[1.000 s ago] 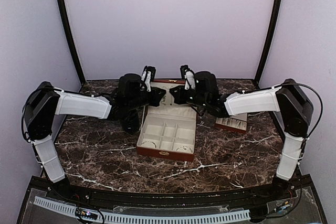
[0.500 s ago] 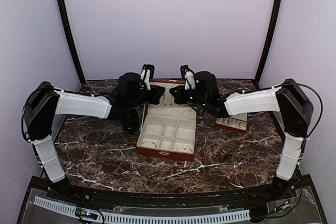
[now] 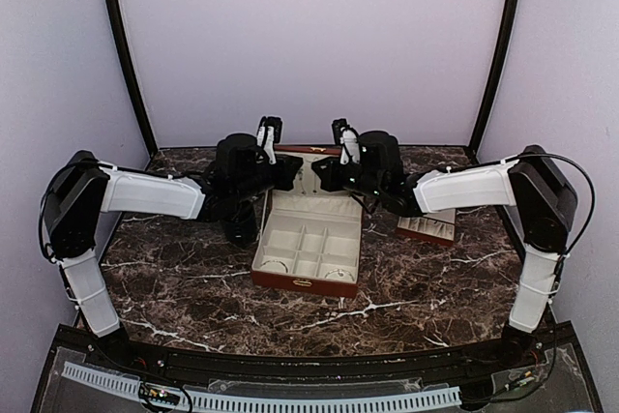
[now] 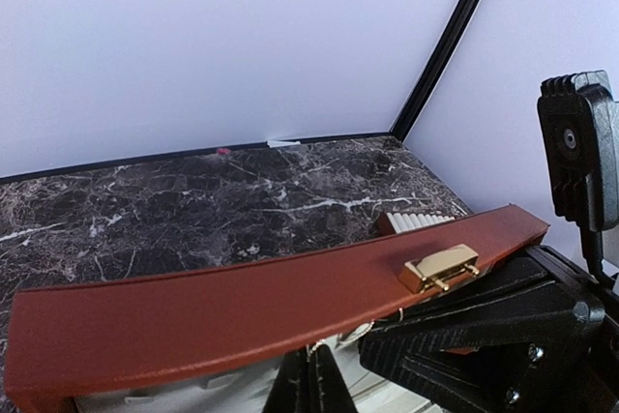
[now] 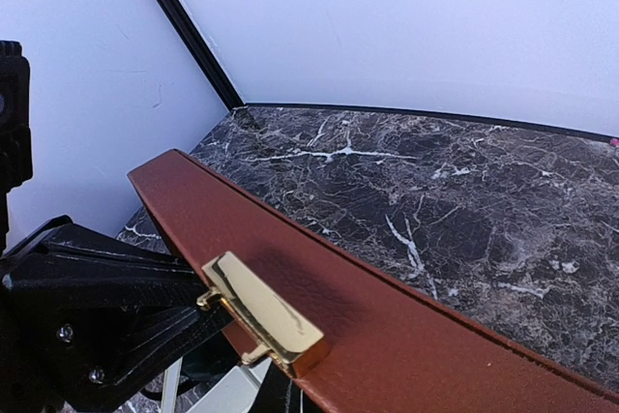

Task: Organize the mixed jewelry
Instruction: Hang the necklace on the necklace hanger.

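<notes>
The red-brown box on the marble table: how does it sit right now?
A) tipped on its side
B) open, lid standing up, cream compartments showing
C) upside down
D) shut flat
B: the box has its cream compartments exposed in the top view, and the lid stands raised behind them.

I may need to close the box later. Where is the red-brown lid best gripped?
I'd pinch the free long rim of the lid beside the gold clasp, coming from above: it stands open, that thin rim is uppermost and exposed, and the clasp juts out mid-edge.
</notes>
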Controlling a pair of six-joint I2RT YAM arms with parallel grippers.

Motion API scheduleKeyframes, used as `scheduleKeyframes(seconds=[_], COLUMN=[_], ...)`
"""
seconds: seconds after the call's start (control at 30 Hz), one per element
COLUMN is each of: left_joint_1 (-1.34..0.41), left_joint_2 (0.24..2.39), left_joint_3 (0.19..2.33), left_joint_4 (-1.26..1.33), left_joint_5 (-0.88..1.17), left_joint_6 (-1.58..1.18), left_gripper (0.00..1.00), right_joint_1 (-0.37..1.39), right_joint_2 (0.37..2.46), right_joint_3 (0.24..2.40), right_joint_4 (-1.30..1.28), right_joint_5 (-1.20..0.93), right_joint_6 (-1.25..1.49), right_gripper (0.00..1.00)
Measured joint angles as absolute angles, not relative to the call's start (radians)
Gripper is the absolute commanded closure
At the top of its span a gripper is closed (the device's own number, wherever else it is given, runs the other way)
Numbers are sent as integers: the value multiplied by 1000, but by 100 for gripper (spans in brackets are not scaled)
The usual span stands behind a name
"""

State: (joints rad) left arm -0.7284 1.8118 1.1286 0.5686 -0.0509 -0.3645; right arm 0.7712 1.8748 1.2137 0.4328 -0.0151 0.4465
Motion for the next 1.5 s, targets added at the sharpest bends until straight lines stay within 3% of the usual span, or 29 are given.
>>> scheduleKeyframes(seconds=[1.5], left_joint_1=[-728], left_joint_2=[1843], left_joint_3=[1124], left_joint_4=[583], left_joint_5=[-60], left_joint_6=[-386], left_gripper=[100], right_joint_1=[771], right_joint_2=[1881], right_joint_3=[1205], right_joint_4=[418], right_joint_5=[-14], right_joint_6=[447], right_gripper=[100])
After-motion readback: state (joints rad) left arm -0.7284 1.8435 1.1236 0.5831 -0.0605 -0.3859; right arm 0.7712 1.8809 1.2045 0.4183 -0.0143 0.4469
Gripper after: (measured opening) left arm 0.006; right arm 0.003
